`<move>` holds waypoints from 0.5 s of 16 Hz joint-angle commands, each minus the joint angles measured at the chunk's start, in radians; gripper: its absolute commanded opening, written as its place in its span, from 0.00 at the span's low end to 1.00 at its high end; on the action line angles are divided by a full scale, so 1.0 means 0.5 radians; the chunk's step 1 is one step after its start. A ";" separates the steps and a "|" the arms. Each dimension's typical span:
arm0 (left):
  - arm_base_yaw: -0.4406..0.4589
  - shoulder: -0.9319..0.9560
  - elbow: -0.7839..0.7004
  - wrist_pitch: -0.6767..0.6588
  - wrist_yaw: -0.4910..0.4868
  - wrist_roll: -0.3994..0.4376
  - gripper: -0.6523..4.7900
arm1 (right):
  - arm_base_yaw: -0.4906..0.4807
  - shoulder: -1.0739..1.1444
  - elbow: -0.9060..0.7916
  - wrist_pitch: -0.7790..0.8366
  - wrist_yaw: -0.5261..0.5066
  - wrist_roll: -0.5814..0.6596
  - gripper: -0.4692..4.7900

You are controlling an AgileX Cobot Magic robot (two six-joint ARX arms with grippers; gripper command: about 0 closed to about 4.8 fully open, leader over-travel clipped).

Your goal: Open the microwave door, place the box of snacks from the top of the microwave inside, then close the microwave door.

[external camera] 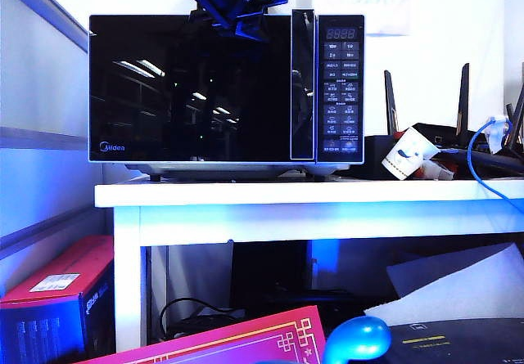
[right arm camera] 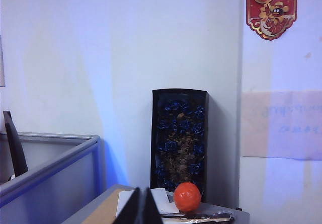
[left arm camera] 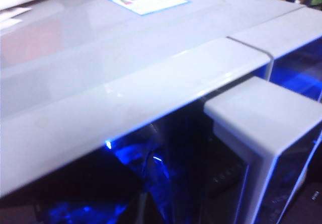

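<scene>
Hovering over the microwave (external camera: pixel 225 90), the left gripper (external camera: pixel 237 16), shut and empty; right gripper (right arm camera: pixel 142 207) pinched empty, facing an orange ball (right arm camera: pixel 187 197).

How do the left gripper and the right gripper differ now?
The left gripper hangs at the top edge of the microwave door; the right gripper is away from it, facing a wall. The right gripper is shut and empty; the left gripper is too.
</scene>
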 commanded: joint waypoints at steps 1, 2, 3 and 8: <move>0.019 -0.233 0.014 -0.210 -0.081 0.000 0.11 | 0.001 -0.024 0.008 0.024 0.008 -0.059 0.09; 0.019 -0.369 0.014 -0.304 -0.076 0.001 0.11 | 0.001 -0.050 0.007 -0.040 0.008 -0.080 0.09; 0.019 -0.523 0.014 -0.375 -0.077 0.001 0.11 | 0.001 -0.089 0.007 -0.130 0.000 -0.192 0.09; 0.019 -1.390 0.014 -0.781 -0.087 0.000 0.11 | 0.001 -0.253 0.007 -0.255 0.001 -0.374 0.09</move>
